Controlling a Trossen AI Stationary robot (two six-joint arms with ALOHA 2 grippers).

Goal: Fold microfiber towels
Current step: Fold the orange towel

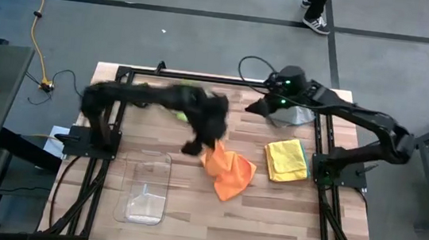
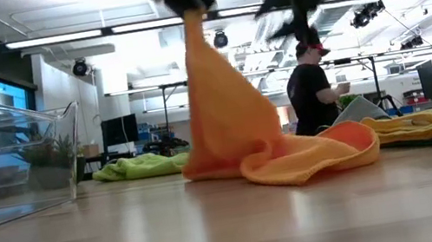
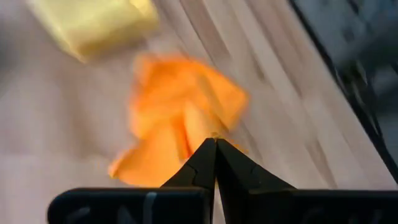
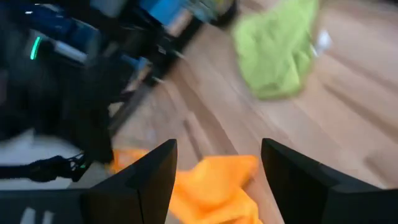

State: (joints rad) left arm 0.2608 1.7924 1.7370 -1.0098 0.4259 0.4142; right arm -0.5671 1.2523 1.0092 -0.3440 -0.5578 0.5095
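Note:
My left gripper (image 1: 202, 144) is shut on the orange towel (image 1: 229, 173) and stands above the middle of the table. My right gripper (image 1: 260, 106) hovers open at the far right of the table, touching nothing; in its wrist view the orange towel (image 4: 211, 186) shows between its fingers, farther off. A yellow towel (image 1: 285, 157) lies folded on a teal one (image 1: 304, 155) to the right. A grey towel (image 1: 301, 116) lies under the right arm. The lime green towel (image 2: 140, 164) lies crumpled at the far side, partly hidden by the left arm in the high view. My left gripper pinches the towel's top end (image 2: 192, 18) between its two shut fingers, which slant down from above. The cloth hangs below them in a narrow drape. Its lower part (image 2: 310, 158) lies bunched on the table. One layer or several, I cannot tell.
A clear plastic bin (image 1: 146, 189) stands at the near left of the table, with a small green plant (image 2: 50, 153) seen through it. Black frame rails (image 1: 325, 168) run along both sides. A person (image 2: 312, 92) stands in the room beyond.

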